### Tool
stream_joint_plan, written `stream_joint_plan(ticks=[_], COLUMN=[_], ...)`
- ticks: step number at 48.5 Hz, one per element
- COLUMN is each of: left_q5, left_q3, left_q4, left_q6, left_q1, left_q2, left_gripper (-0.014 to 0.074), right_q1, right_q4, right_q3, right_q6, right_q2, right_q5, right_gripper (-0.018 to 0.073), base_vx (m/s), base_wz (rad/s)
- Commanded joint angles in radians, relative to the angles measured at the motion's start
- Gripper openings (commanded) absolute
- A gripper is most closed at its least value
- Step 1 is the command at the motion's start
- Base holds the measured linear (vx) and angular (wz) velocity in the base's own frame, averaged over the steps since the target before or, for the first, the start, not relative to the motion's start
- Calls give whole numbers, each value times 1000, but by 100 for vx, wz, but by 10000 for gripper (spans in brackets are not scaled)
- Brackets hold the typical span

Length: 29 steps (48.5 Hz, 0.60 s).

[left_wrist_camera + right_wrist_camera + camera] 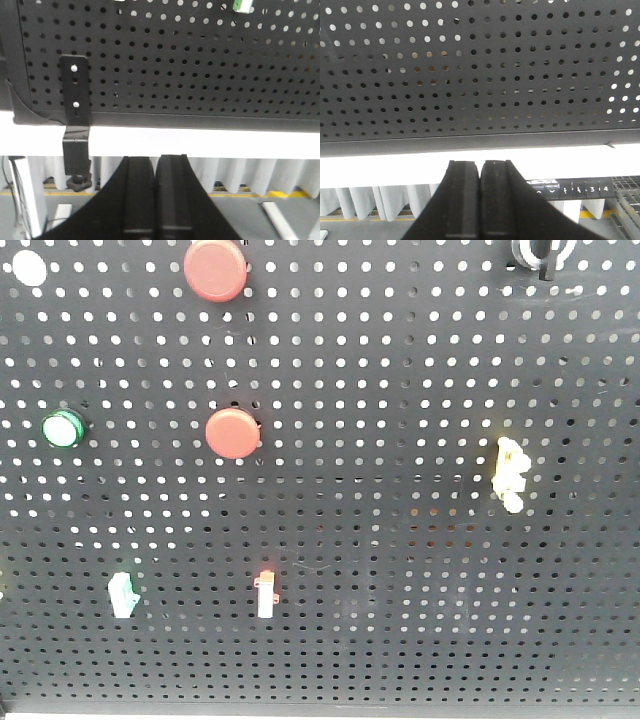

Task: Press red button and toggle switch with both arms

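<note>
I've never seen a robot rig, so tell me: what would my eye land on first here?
On the black perforated panel filling the front view, two round buttons stand out: the upper red button at the top edge and the lower red button near mid-height, with a green button to the left. In the wrist views, the left gripper and right gripper, both closed, appear below the panel's bottom edge.

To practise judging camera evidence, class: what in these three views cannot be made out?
Front view: upper red button and black knob cut off by the top edge; neither arm in frame.
Left wrist view: beyond the left tool, a green part cropped at the top edge, type unclear.
Right wrist view: above the right tool, only pegboard; no button or switch shows.
</note>
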Motion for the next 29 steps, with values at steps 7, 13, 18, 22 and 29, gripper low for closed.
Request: stream_joint_plan(ticks=[7, 13, 18, 22, 29], left_q5=[-94, -94, -94, -94, -128], left_q3=[26, 26, 26, 26, 26], left_q4=[4, 4, 4, 3, 5], left_q6=[14, 14, 14, 14, 14], left_q1=[0, 0, 0, 0, 0], left_q2=[-15, -15, -15, -15, -15], left_gripper=[2, 2, 2, 2, 2], right_q1=[-7, -7, -7, -7, -7], right_q4=[-9, -9, -9, -9, -7], right_q3=[11, 11, 11, 11, 11], right_q6=[-8, -8, -9, -8, -7], right_q2=[-16, -16, -16, -16, -16], right_q5=[-82, -82, -83, -84, -138], right_gripper=[-3, -3, -3, -3, -3], base_vx=[0, 0, 0, 0, 0], base_wz=[0, 0, 0, 0, 0])
